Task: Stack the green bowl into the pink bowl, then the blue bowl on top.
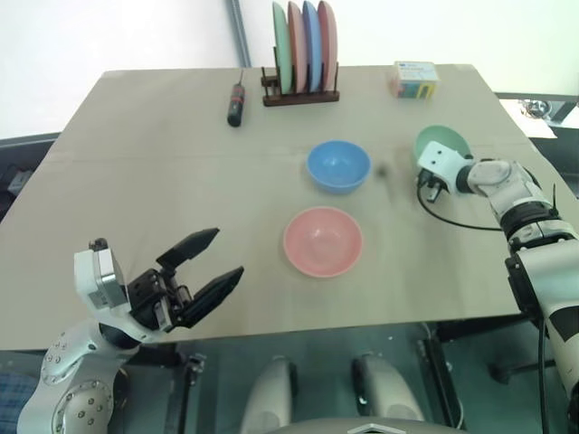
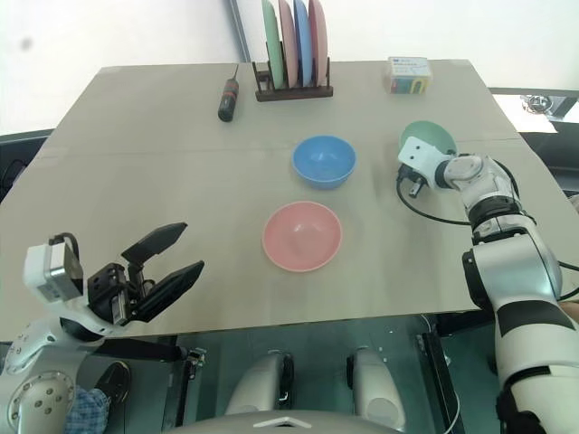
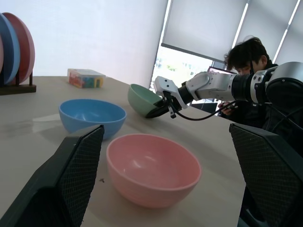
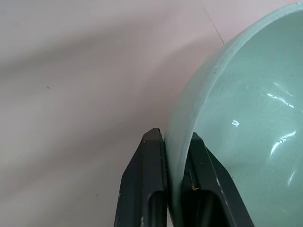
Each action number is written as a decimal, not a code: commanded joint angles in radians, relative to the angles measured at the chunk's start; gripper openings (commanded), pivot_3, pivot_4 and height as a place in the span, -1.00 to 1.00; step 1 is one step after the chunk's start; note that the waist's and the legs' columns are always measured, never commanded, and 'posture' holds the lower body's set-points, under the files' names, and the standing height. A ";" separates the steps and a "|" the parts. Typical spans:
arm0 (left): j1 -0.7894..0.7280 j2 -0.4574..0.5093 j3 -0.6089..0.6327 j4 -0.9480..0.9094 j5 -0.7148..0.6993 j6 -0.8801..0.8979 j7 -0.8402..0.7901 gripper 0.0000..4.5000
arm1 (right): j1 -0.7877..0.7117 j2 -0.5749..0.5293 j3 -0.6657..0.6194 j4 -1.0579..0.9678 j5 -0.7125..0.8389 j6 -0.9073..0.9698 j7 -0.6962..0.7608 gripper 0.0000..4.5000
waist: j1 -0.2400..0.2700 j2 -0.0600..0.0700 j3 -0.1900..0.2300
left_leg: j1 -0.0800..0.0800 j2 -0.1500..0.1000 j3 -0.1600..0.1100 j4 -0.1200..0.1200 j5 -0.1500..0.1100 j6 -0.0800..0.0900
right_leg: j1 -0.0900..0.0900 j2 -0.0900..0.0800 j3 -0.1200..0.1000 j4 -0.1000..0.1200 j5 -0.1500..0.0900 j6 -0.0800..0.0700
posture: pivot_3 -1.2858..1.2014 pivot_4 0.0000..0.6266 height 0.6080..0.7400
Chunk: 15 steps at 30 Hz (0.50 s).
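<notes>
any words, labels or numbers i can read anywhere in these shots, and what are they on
No text reads clearly anywhere.
Small box at the table's far edge: a blue label and coloured print, too small to read.
Screwdriver: no legible marking.
Green bowl, blue bowl, pink bowl: plain, no lettering.
Plates in the rack: plain, no lettering.

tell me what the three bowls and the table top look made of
Small round mint-green bowl, salmon-pink bowl and sky-blue bowl: probably plastic, with smooth, plain, thin walls and soft glossy highlights. Beige table top: matte and uniform with no glare, possibly laminate or a covering; the look leaves it open.
</notes>
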 commanded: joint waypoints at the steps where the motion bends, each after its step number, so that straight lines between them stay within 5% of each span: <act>1: -0.022 0.021 0.002 0.010 -0.016 -0.016 -0.016 1.00 | -0.030 -0.019 -0.028 -0.086 0.047 -0.088 0.156 -0.96 | 0.000 0.000 0.000 | 0.000 0.000 0.000 0.000 0.000 0.000 | 0.000 0.000 0.000 0.000 0.001 0.001 | 0.03 -0.52 1.00; 6: -0.037 0.042 -0.009 0.034 -0.003 -0.015 -0.040 1.00 | 0.088 -0.064 -0.066 -0.471 0.235 -0.060 0.536 -0.96 | -0.001 0.002 0.002 | 0.000 0.000 0.000 -0.001 0.000 0.000 | 0.000 0.000 0.000 0.000 0.001 0.003 | 0.03 -0.52 1.00; 15: -0.086 0.090 -0.041 0.113 0.039 -0.018 -0.082 1.00 | 0.400 -0.280 -0.083 -1.504 0.552 0.452 0.743 -0.96 | 0.012 0.005 0.003 | -0.001 0.000 -0.003 -0.001 0.000 0.000 | 0.000 -0.001 -0.004 -0.001 0.001 0.003 | 0.03 -0.52 1.00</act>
